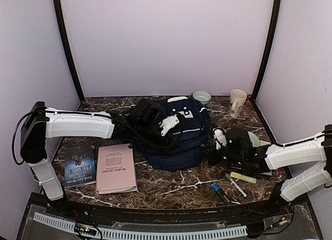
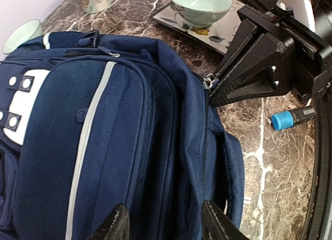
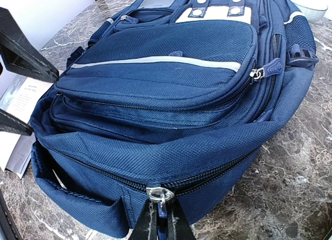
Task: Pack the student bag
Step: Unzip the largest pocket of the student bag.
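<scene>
Bag lies flat at centre of surface, front pocket up. Right fingers, at its 3 o'clock side, are pinched shut on the zip pull of the main compartment; cannot tell how far that zip is open. Left fingers are spread apart, holding nothing, over the bag; contact unclear. Pink book and dark book at 8 o'clock, pens at 4 o'clock, all outside the bag. Judgement: early stage, opening in hand. Nothing seen packed; loading and closing left.
</scene>
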Robot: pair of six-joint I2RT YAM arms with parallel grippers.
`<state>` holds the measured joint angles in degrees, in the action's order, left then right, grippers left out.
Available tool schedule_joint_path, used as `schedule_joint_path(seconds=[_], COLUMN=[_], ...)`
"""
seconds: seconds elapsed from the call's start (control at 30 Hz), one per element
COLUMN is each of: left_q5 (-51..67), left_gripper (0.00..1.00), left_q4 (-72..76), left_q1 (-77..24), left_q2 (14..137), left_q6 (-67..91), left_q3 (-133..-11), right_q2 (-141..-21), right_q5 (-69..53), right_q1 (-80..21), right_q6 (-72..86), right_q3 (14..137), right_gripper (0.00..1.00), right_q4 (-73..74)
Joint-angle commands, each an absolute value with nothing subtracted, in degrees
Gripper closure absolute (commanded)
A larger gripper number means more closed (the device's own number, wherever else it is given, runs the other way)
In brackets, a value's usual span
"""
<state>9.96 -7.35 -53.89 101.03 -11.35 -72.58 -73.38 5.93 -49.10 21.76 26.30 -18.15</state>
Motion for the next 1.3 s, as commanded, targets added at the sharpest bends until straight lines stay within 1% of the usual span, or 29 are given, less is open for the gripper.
schedule_joint_path(seconds=[0.0,0.13,0.3,0.33,0.43,0.57,0.6,0.87,1.03,1.27], left_q5=[17.0,16.7,16.0,16.3,16.5,16.9,17.0,16.4,15.2,13.0], left_gripper=[0.51,0.51,0.58,0.61,0.73,0.98,1.0,1.0,1.0,1.0], left_q4=[-7.2,-8.1,-9.0,-8.7,-8.1,-7.9,-8.0,-6.8,-7.4,-8.1], left_q1=[-53.5,-53.4,-53.4,-53.3,-53.3,-53.3,-53.3,-53.3,-53.4,-53.7], left_q2=[102.0,104.3,107.4,107.6,107.9,107.9,107.9,107.4,107.8,108.6], left_q6=[-11.2,-11.0,-10.7,-10.6,-10.4,-10.1,-10.0,-6.3,-4.1,-3.3], left_q3=[-75.0,-76.5,-79.1,-79.2,-79.4,-79.6,-79.7,-80.8,-82.8,-84.7], right_q2=[-72.8,-73.3,-73.1,-73.1,-73.0,-72.9,-72.9,-76.1,-79.2,-82.1], right_q5=[7.8,7.7,7.5,7.3,6.9,6.0,5.6,-3.0,-5.4,-8.9], right_q1=[-48.6,-48.6,-48.6,-48.6,-48.7,-48.6,-48.6,-50.3,-54.1,-56.3], right_q6=[21.7,21.6,21.4,21.4,21.2,20.9,20.8,20.2,19.4,19.3], right_q3=[26.4,26.5,26.4,26.5,26.3,26.3,26.2,29.4,32.6,36.1], right_gripper=[1.0,1.0,1.0,1.0,1.0,1.0,1.0,1.0,1.0,1.0], right_q4=[-22.3,-22.4,-22.5,-22.5,-22.5,-22.8,-23.0,-23.9,-24.4,-24.0])
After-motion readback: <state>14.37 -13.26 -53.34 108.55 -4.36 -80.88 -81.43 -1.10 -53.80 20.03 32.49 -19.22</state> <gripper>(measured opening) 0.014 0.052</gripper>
